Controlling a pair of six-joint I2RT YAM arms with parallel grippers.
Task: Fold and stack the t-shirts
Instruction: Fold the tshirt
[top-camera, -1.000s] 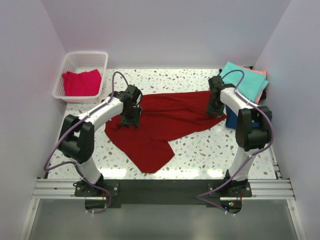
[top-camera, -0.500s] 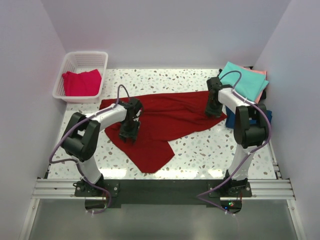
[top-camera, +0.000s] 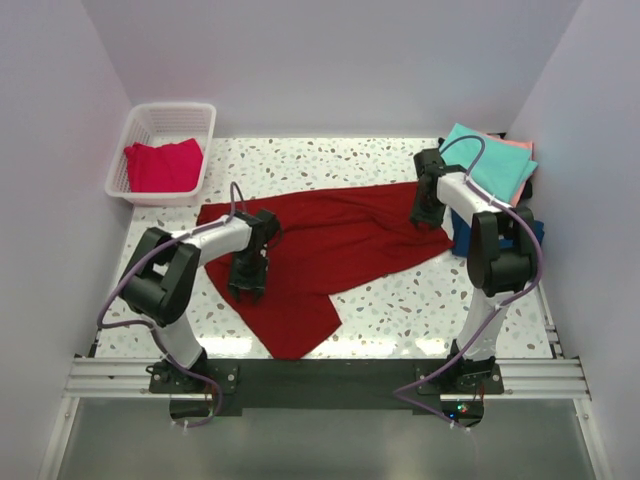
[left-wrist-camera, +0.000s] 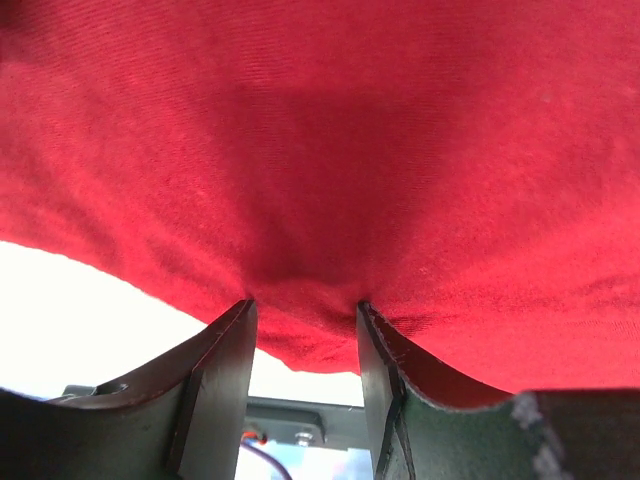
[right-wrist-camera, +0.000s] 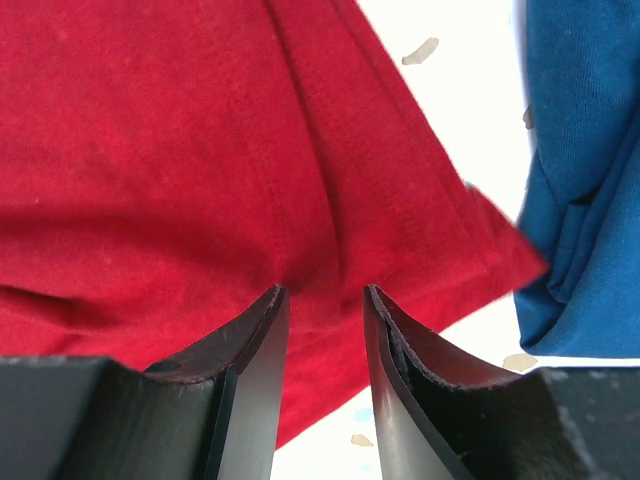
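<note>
The large dark red t-shirt (top-camera: 330, 240) lies spread and rumpled across the middle of the table. My left gripper (top-camera: 248, 285) is over its near left part, and its jaws are part open on the red cloth (left-wrist-camera: 305, 305). My right gripper (top-camera: 422, 215) is at the shirt's right end, jaws part open over it (right-wrist-camera: 325, 295). A folded teal shirt (top-camera: 490, 165) lies on a salmon pink one (top-camera: 520, 145) at the back right. A blue shirt (top-camera: 463, 243) lies below them, also in the right wrist view (right-wrist-camera: 580, 200). A pinkish-red shirt (top-camera: 162, 165) lies in the basket.
A white lattice basket (top-camera: 170, 108) stands at the back left corner. Speckled tabletop (top-camera: 400, 300) shows near the front right and along the back. White walls enclose the table on three sides.
My left gripper has moved toward the near edge, pulling the red cloth with it; the shirt's left edge has spread out. My right gripper has shifted slightly toward the back.
</note>
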